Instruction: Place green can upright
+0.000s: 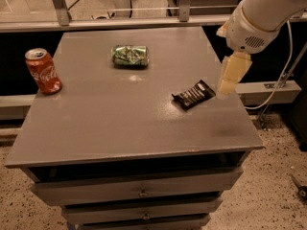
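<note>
The green can (130, 55) lies on its side at the far middle of the grey table (120, 128). It is green with pale markings. My gripper (228, 83) hangs from the white arm (261, 13) over the table's right edge, just right of a black packet. It is far to the right of the green can and holds nothing that I can see.
A red Coca-Cola can (43, 71) stands upright near the table's left edge. A black snack packet (194, 95) lies at the right middle. Drawers (139, 193) run below the tabletop. A railing (124, 23) and a cable (280, 80) lie behind and to the right.
</note>
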Available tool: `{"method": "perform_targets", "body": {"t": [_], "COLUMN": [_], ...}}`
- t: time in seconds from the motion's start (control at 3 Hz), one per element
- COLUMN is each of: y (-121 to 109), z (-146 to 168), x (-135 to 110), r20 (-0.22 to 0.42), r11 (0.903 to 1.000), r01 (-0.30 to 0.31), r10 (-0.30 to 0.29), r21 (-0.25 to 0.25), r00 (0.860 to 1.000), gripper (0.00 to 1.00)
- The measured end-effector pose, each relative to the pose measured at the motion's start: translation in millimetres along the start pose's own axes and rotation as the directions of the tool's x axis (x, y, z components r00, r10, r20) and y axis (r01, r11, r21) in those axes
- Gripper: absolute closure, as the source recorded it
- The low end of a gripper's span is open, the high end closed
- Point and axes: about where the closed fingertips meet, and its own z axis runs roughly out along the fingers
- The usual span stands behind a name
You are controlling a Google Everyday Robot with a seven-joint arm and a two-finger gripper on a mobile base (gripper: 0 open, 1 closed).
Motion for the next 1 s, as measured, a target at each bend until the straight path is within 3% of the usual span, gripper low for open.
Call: {"method": "perform_targets", "body": {"t": [0.67,1.0], "y": [-102.8,-132.2], "z": [64.4,83.7], "x": [-40.9,-74.3], "r20": [0.097,0.159], "r11": [0.9957,0.9939], "r01": [0.0,-0.015], "r10": [-0.009,-0.003], "r21": [0.092,0.109], "r00": [0.995,0.987], "gripper": [0.0,0.0]}}
